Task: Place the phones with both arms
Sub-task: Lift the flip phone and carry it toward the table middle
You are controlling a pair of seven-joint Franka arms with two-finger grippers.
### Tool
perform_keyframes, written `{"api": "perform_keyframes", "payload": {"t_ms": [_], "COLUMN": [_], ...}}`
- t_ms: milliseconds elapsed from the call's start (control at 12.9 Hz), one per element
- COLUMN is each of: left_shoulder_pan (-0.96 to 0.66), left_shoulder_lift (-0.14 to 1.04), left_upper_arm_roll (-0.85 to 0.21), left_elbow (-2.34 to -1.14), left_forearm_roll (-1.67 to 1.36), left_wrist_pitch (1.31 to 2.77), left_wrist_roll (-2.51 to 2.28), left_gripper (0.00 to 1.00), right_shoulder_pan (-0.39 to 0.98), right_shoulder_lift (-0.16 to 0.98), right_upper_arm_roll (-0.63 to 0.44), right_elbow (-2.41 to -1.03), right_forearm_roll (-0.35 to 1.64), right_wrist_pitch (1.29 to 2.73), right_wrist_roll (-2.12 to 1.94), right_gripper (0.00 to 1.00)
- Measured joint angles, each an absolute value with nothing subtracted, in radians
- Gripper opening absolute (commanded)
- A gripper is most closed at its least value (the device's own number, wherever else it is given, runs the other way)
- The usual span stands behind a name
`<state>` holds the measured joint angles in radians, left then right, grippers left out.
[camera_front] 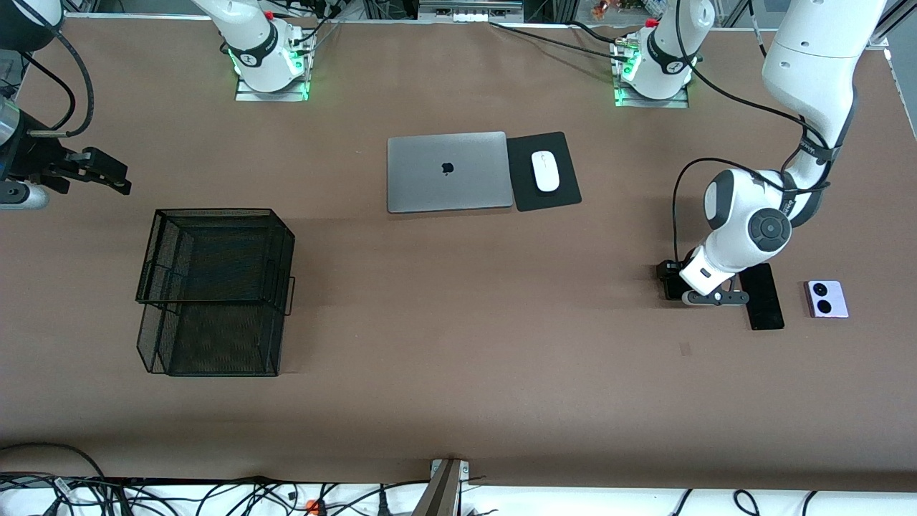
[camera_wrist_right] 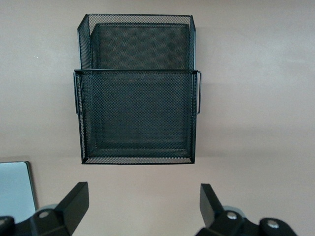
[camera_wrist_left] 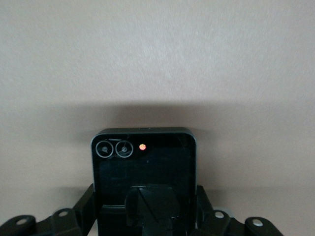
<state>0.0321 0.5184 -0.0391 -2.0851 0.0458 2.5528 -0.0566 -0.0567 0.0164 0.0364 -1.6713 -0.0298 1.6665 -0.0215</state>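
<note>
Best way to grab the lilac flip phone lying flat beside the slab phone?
Come straight down on the lilac flip phone and pinch its two longer side edges. It lies flat and squarish, clear of the slab phone, so both fingers should fit.

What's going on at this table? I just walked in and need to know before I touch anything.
The left gripper is down at the table at the left arm's end, shut on the small black flip phone. Beside it lie the slim black slab phone and the lilac-white flip phone, untouched. The right gripper waits open in the air at the right arm's end, near the black mesh tray, which holds no phone. A closed laptop and mouse sit mid-table.
</note>
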Motion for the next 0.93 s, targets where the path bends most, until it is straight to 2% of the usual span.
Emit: {"api": "perform_keyframes", "payload": {"t_ms": [155, 387, 542, 697, 929], "left_shoulder_pan": [0.032, 0.025, 0.018, 0.008, -0.08], "left_shoulder_lift": [0.507, 0.472, 0.456, 0.454, 0.465], "left_upper_arm_roll": [-0.049, -0.11, -0.154, -0.191, -0.233], "left_elbow": [-2.038, -1.828, -1.692, -1.61, -1.585], "left_forearm_roll": [0.046, 0.046, 0.046, 0.046, 0.041], "left_wrist_pitch": [2.478, 2.12, 1.957, 1.882, 1.872], "left_wrist_roll": [-0.057, -0.064, -0.088, -0.095, -0.14], "left_gripper": [0.37, 0.39, 0.39, 0.4, 0.41], "right_shoulder_pan": [-0.057, -0.057, -0.057, -0.057, -0.057], "right_shoulder_lift": [0.016, 0.016, 0.016, 0.017, 0.017], "right_upper_arm_roll": [0.036, 0.037, 0.037, 0.037, 0.037], "right_elbow": [-1.671, -1.671, -1.671, -1.671, -1.671], "right_forearm_roll": [-0.03, -0.03, -0.03, -0.03, -0.03], "right_wrist_pitch": [1.667, 1.667, 1.667, 1.667, 1.667], "right_wrist_roll": [-0.021, -0.021, -0.021, -0.021, -0.021], "right_gripper": [1.0, 1.0, 1.0, 1.0, 1.0]}}
